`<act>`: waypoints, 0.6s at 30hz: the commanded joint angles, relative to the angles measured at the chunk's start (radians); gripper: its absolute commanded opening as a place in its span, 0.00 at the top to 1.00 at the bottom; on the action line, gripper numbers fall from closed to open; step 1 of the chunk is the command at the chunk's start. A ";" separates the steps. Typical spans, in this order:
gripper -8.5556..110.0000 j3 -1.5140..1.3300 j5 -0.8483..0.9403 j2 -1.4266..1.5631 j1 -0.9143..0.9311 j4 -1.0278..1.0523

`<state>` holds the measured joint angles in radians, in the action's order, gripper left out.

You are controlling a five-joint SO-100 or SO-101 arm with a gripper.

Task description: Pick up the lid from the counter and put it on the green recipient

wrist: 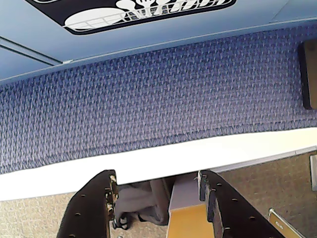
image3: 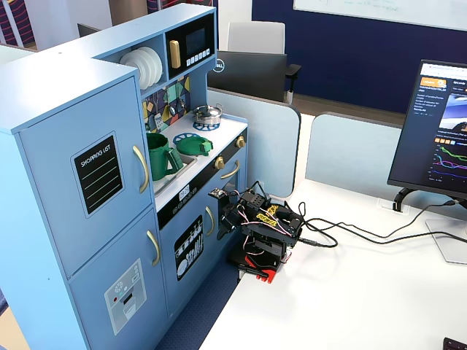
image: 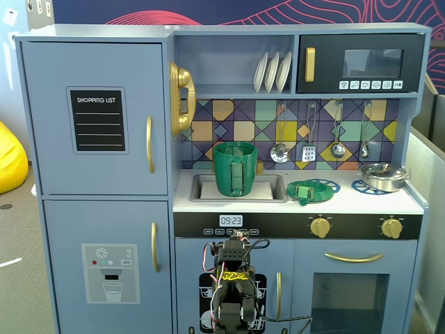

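Observation:
The green lid [image: 304, 191] lies flat on the white counter, over the left blue burner ring, to the right of the sink; it also shows in the other fixed view [image3: 195, 145]. The tall dark-green recipient [image: 235, 169] stands upright in the sink with its ribbed handle facing front, and shows in the other fixed view [image3: 159, 154] too. My arm [image: 233, 292] is folded low in front of the kitchen, well below the counter. In the wrist view my gripper [wrist: 156, 177] is open and empty, pointing down past the white table edge [wrist: 148, 158] at the blue carpet.
A shiny steel pot [image: 381, 175] sits on the right burner ring. Utensils [image: 309, 139] hang on the back wall above the counter. The arm's base [image3: 263, 251] stands on a white table with cables; a monitor [image3: 438, 131] is at the right.

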<state>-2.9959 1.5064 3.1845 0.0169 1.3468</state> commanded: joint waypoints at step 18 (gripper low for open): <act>0.92 0.207 0.123 -0.084 0.265 -0.133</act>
<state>-2.9606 1.5585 3.1677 0.1856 1.3192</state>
